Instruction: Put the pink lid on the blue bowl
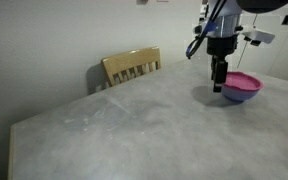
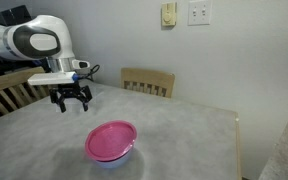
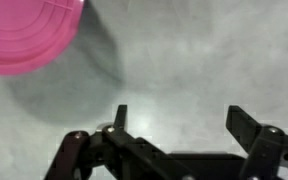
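Note:
The pink lid (image 2: 111, 140) lies on top of the blue bowl (image 2: 116, 159) on the grey table; only the bowl's lower side shows under it. Both also show in an exterior view, lid (image 1: 241, 80) over bowl (image 1: 240, 95). In the wrist view the pink lid (image 3: 26, 35) fills the top left corner. My gripper (image 2: 71, 100) hangs open and empty above the table, apart from the lid, to its side. It stands just beside the bowl in an exterior view (image 1: 217, 84). In the wrist view my fingers (image 3: 180, 118) are spread wide over bare table.
A wooden chair (image 1: 132, 67) stands at the table's far edge, also in an exterior view (image 2: 148, 81). Another wooden chair (image 2: 6, 92) is behind my arm. A wall with switch plates (image 2: 199, 12) is behind the table (image 2: 194, 140).

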Controlling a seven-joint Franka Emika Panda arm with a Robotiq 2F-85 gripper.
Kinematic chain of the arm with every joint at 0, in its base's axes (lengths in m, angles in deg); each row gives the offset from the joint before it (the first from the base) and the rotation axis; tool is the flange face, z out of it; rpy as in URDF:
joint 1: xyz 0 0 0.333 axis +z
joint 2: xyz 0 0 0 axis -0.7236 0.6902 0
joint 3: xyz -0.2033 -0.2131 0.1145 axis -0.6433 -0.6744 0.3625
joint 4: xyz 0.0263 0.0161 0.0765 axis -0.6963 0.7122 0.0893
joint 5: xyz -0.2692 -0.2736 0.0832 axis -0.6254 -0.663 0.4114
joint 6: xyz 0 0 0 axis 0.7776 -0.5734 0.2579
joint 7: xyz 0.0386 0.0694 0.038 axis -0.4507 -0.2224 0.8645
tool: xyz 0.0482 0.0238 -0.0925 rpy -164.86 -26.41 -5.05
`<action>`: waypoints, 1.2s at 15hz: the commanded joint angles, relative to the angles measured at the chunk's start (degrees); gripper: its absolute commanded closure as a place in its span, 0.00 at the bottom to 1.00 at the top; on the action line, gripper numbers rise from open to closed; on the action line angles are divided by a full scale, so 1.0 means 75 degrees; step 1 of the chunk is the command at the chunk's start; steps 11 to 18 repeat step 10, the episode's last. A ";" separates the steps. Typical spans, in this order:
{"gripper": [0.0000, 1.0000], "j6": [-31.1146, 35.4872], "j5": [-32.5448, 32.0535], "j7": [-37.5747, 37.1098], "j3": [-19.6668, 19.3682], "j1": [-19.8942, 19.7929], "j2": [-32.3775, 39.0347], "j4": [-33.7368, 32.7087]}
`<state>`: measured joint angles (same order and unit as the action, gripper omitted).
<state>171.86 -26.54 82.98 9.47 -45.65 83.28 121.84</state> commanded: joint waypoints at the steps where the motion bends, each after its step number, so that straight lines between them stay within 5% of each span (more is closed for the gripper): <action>1: 0.00 -0.0307 0.1112 0.1442 0.0429 -0.0292 -0.0296 0.0003; 18: 0.00 -0.0327 0.1271 0.1619 0.0395 -0.0075 -0.0243 -0.0115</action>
